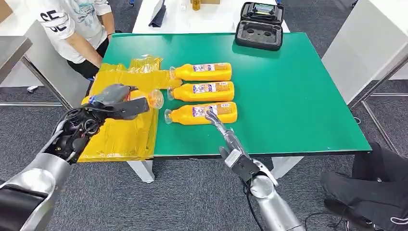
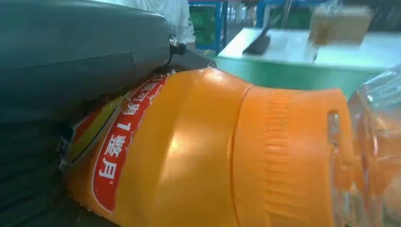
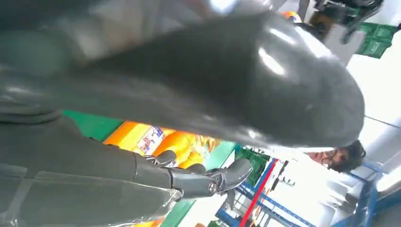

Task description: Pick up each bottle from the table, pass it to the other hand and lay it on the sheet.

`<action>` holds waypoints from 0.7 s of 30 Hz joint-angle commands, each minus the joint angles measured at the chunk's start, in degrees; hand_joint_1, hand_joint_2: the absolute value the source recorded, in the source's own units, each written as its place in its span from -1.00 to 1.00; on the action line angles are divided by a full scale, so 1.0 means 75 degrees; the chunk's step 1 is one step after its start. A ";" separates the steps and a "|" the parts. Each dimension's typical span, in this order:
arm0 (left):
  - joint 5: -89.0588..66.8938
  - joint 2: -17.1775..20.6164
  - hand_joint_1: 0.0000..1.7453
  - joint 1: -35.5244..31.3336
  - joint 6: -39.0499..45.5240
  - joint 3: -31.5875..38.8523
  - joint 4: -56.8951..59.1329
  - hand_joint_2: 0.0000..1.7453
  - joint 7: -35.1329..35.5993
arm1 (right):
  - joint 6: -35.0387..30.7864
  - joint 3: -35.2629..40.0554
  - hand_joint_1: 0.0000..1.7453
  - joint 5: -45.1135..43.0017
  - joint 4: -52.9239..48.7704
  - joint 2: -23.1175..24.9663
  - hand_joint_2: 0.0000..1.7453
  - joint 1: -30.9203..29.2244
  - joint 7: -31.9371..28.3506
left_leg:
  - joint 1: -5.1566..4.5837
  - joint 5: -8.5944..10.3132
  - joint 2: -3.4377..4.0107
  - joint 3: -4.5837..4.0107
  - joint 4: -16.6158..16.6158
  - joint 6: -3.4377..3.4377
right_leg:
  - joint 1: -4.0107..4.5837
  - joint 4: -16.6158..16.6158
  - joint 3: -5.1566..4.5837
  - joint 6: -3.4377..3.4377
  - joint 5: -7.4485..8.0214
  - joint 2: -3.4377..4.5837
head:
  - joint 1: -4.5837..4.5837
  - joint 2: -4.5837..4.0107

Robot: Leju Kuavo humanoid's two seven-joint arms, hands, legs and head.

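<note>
Three orange bottles lie side by side on the green table [image 1: 298, 96]: a far bottle [image 1: 202, 72], a middle bottle [image 1: 204, 91] and a near bottle [image 1: 202, 113]. My left hand [image 1: 115, 101] grips a fourth orange bottle [image 2: 198, 151] over the yellow sheet [image 1: 122, 130]; its clear cap [image 1: 155, 98] points toward the others. My right hand [image 1: 226, 132] reaches over the table's front edge, fingers stretched out, its fingertips at the near bottle [image 3: 142, 139]. Nothing is held in it.
A person in a white shirt [image 1: 77, 24] stands at the table's far left corner. A black open case [image 1: 260, 26] sits at the far edge. A white table [image 1: 192, 17] stands behind. Bare green surface stretches to the right.
</note>
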 commanded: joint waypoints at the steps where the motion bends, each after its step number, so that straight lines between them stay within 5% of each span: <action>1: -0.0316 -0.0065 1.00 -0.0081 0.0096 -0.0257 0.0636 1.00 0.0396 | 0.0063 -0.0112 -1.00 0.0045 0.0620 0.0177 -1.00 -0.0435 0.0019 | 0.0011 -0.0019 0.0013 0.0051 -0.0005 -0.0016 | 0.0011 -0.0011 0.0050 -0.0014 -0.0013 0.0012 | 0.0000 0.0000; 21: -0.0806 -0.0319 1.00 0.0059 -0.0053 0.0788 0.1861 1.00 0.1176 | 0.0234 0.0131 -1.00 -0.0064 0.1623 0.0364 -1.00 -0.1161 -0.0009 | 0.0014 -0.0016 0.0011 0.0047 -0.0002 -0.0019 | 0.0013 -0.0009 0.0050 -0.0012 -0.0012 0.0013 | -0.0003 0.0000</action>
